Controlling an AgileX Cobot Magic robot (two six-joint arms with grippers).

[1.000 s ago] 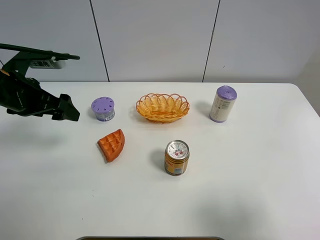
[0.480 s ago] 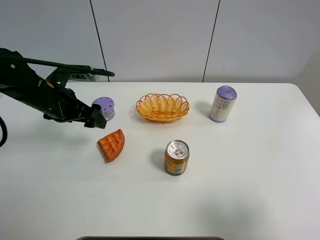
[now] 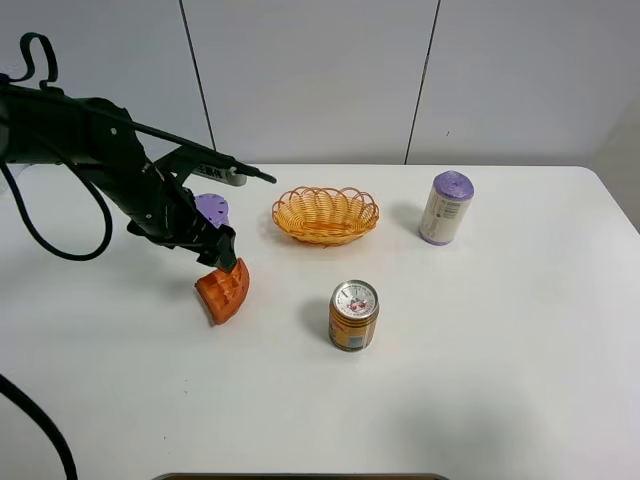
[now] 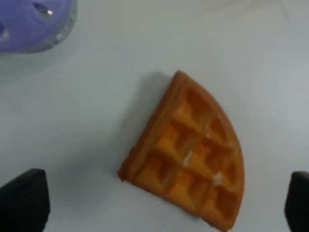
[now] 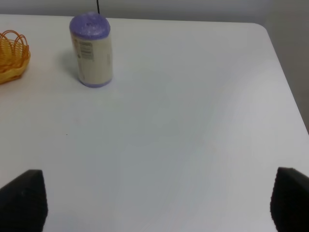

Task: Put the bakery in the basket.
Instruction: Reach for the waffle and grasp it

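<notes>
left claw (image 3: 221, 251) hovers just above the bakery (image 3: 224, 291), spread wide and holding nothing: in its wrist view only 2 dark fingertips (image 4: 24, 199) show, 1 at each side, with the waffle wedge between them. the bakery lies flat on the bench (image 3: 480, 380), at about 7 o'clock from the basket (image 3: 326, 236) and well apart from it.

to do the pick well, i would drop straight down with the wedge centred between the jaws. the piece is low, so the tips need to go almost to the bench before closing on its side edges. the purple-lidded container (image 4: 34, 24) sits near at 11 o'clock of the bakery, so the outer finger wants watching. after that, lift high enough to clear the basket's looped rim on the way to 1 o'clock. the can (image 3: 353, 315) at 3 o'clock is out of the path.

right claw (image 5: 154, 203) is also wide open and empty, facing the purple-topped cylinder (image 5: 91, 50).

hard to tell: how high the left claw is above the bench. the arm covers part of the container and the bakery's far edge in the high view, and the right arm is out of that view.
</notes>
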